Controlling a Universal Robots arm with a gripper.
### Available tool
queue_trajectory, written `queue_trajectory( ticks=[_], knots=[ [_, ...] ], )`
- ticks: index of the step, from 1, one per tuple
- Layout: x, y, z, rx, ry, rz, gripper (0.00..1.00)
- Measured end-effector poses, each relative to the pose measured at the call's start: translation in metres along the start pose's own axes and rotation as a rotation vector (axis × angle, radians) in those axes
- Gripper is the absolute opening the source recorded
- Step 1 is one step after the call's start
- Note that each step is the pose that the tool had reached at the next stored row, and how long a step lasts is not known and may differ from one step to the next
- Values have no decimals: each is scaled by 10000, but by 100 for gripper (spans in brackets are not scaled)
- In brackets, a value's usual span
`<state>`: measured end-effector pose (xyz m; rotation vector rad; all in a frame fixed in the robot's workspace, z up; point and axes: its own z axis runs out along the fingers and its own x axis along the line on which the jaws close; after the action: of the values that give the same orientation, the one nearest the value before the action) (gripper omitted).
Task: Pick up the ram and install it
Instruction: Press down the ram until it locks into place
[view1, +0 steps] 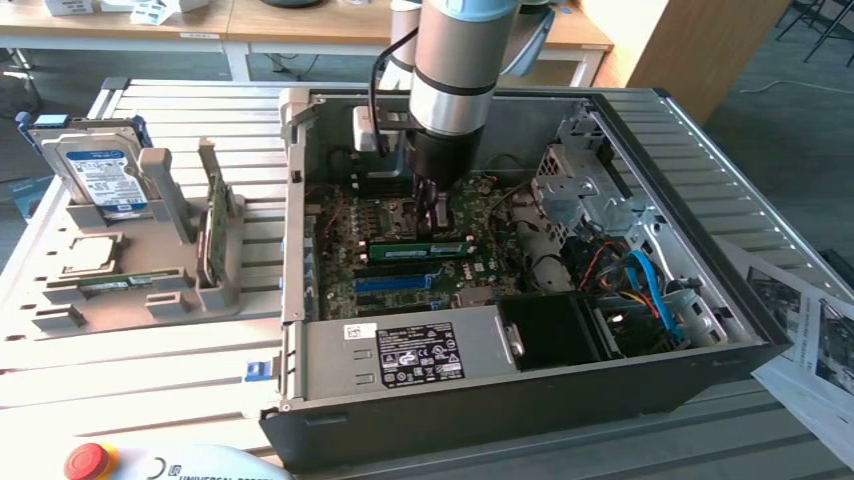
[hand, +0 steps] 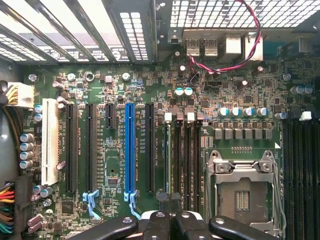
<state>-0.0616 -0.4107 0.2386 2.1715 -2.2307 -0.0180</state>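
on the exterior view's left sits the grey tray (view1: 54, 300) with a hard drive (view1: 100, 175) stood up in it, a spare green stick (view1: 127, 283) lying flat, and the taller green card (view1: 214, 225) on edge; none of that concerns me at this moment. moving right, past the wall of the computer case (view1: 534, 400), i hang low over the motherboard (view1: 340, 225). my gripper (view1: 434, 215) has its jaws pressed together with nothing between them, and in the wrist view my fingertips (hand: 157, 225) meet just above the row of memory slots. the ram (view1: 420, 248) stands on its long edge in a slot on the board, just beneath my tips; whether i touch it i cannot tell. as i judge it, the risk is a half-seated stick: if i bear down off its middle, one end could sink while the other rides up, and the latches would not catch. closed tips could also skid off so thin an edge and strike the small parts beside the slot. further right lie the metal drive cage (view1: 581, 185) and the loose blue cable (view1: 654, 290), well apart from me.
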Motion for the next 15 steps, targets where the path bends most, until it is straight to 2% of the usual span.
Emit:
queue_trajectory(
  ticks=[15],
  knots=[
    [-1, 7, 33, 1, -3, 3, 10]
  ],
)
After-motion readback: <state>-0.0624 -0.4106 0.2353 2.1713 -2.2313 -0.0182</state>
